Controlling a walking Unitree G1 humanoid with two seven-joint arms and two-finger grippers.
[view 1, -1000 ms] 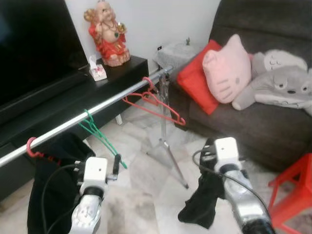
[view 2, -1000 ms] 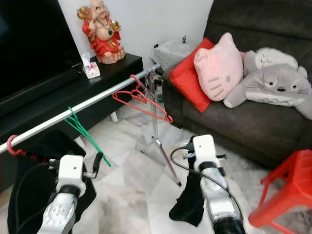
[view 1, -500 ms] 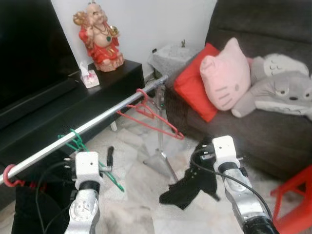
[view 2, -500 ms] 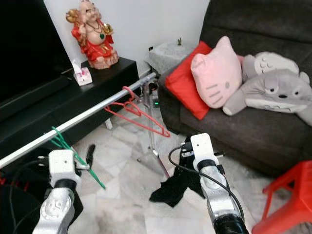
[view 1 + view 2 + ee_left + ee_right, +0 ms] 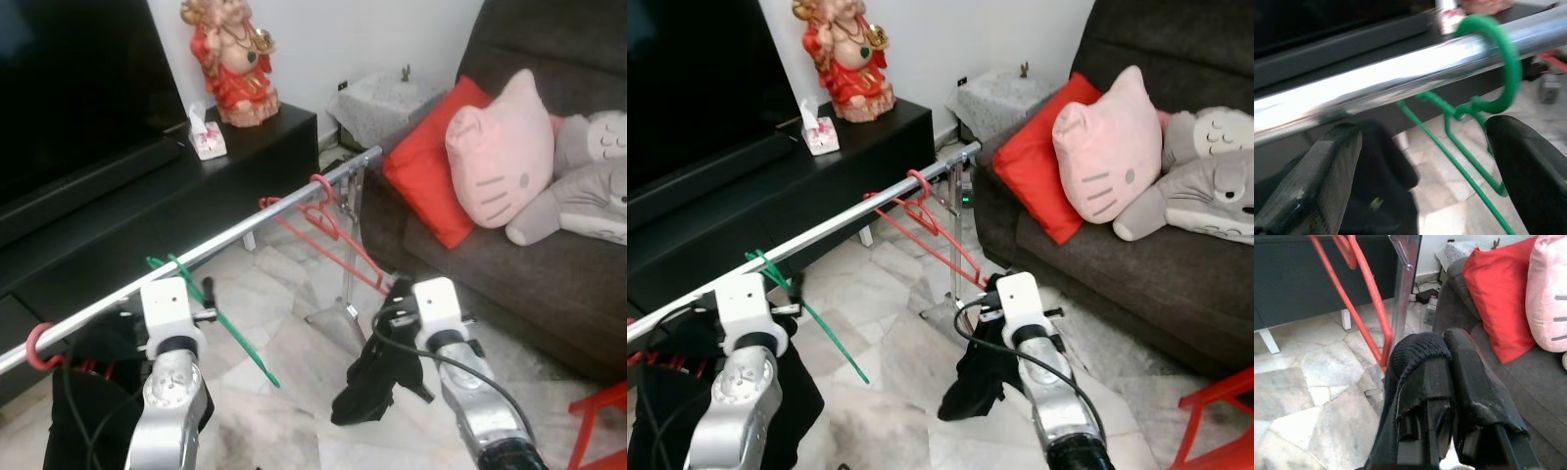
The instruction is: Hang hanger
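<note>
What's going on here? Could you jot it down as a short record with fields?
rail: silver rail on a stand
green hanger: hooked on the rail
red hanger: hooked near the rail's end
left gripper: open, fingers either side of the green hanger
right gripper: shut on black cloth
sofa: holds cushions and plush toys

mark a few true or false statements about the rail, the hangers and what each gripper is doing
1. The green plastic hanger hooks over the shiny metal rail. True.
2. The right gripper is shut on a black cloth. True.
3. The left gripper grips the green hanger. False: its fingers are open on either side of it, not touching.
4. The red wire hanger lies on the floor. False: it hangs on the rail near the stand.
5. The pink cat-face cushion sits on the dark cabinet. False: it is on the grey sofa.
</note>
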